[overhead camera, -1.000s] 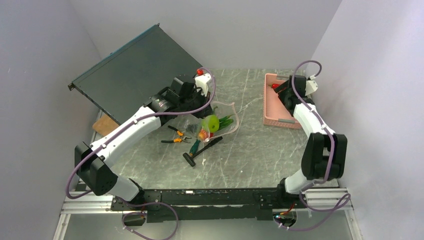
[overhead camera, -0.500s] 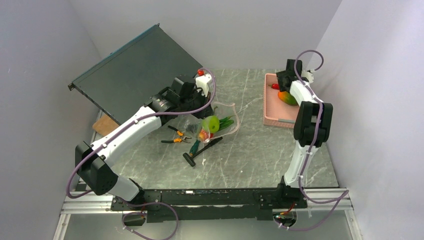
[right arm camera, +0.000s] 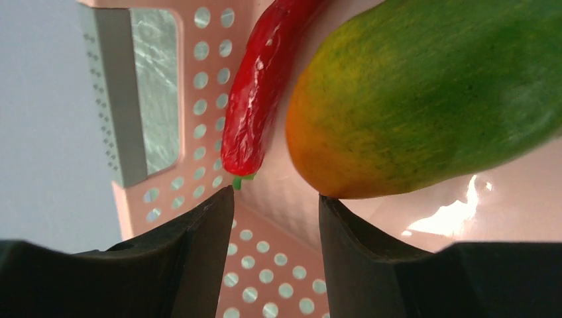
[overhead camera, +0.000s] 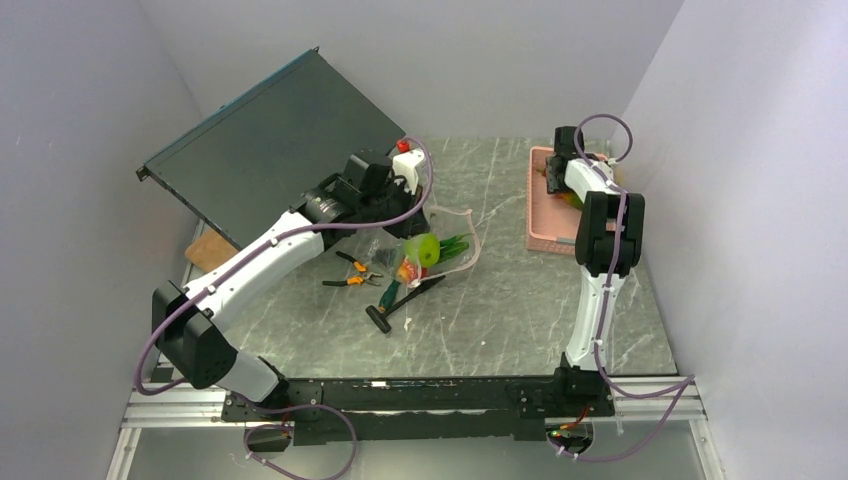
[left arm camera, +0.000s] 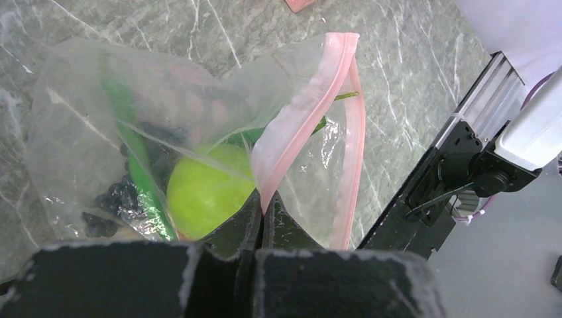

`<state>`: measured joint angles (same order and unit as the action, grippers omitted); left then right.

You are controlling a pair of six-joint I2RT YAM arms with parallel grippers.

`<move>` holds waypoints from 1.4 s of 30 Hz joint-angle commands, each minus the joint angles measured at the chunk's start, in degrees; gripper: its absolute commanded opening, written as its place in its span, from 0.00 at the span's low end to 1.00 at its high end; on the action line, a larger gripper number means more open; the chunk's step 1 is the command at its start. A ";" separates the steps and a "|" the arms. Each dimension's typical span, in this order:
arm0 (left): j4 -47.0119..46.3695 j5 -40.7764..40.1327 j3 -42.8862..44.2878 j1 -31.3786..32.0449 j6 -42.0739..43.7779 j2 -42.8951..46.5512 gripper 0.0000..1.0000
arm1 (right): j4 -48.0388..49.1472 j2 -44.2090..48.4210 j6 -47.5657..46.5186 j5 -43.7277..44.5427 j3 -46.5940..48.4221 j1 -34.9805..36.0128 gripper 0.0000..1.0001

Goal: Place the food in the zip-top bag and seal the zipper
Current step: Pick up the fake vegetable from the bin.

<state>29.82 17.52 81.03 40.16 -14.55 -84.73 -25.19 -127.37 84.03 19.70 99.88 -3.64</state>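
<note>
The left end effector [left arm camera: 262,212] is pressed together, pinching the zipper [left arm camera: 301,112] where it folds at the mouth of the bag [left arm camera: 79,99]. The rest of the bag sags away beyond its tips onto the worktop [overhead camera: 500,300]. The apple [left arm camera: 209,195] lies just past the fingertips inside the bag, with the cucumber [left arm camera: 142,179] and grapes [left arm camera: 116,199] further in. Only one spot of the strip is pinched, so the film could slide out, or the mouth could droop shut before more food arrives. Over at the basket [right arm camera: 199,86], the right end effector [right arm camera: 275,212] stands spread with nothing between its fingers. The chili [right arm camera: 258,99] lies just ahead of one finger, and the rounded tip of the mango [right arm camera: 431,106] meets the other. These two pieces are yet to be bagged. If the fingers close here, they may meet on bare basket floor, nip the chili's stem end only, or squeeze the mango's smooth taper so that it squirts away. A push forward could also shove the light basket. Later, the broad mango may snag on the half-folded mouth.
</note>
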 commanded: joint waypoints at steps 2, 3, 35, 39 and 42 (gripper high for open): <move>-1.95 2.43 2.16 -1.07 -0.91 0.24 0.00 | -0.42 -2.72 3.59 3.27 3.80 0.03 0.51; -1.93 2.59 2.22 -1.28 -1.04 0.26 0.00 | -0.46 4.88 3.89 3.50 4.28 0.11 0.51; -2.52 5.64 2.11 -3.32 -2.68 -1.53 0.00 | 7.19 -10.65 -0.16 5.94 7.73 0.65 0.18; -2.64 5.49 2.09 -3.34 -2.62 -1.56 0.00 | 10.40 -5.53 -1.56 4.29 3.00 0.61 0.07; -2.33 5.21 2.25 -3.45 -2.45 -1.60 0.00 | 12.97 -0.25 -2.86 2.05 -1.97 0.27 0.00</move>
<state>29.39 22.11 81.03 37.15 -16.84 -86.26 -14.63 -135.22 83.96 24.75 103.00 -2.94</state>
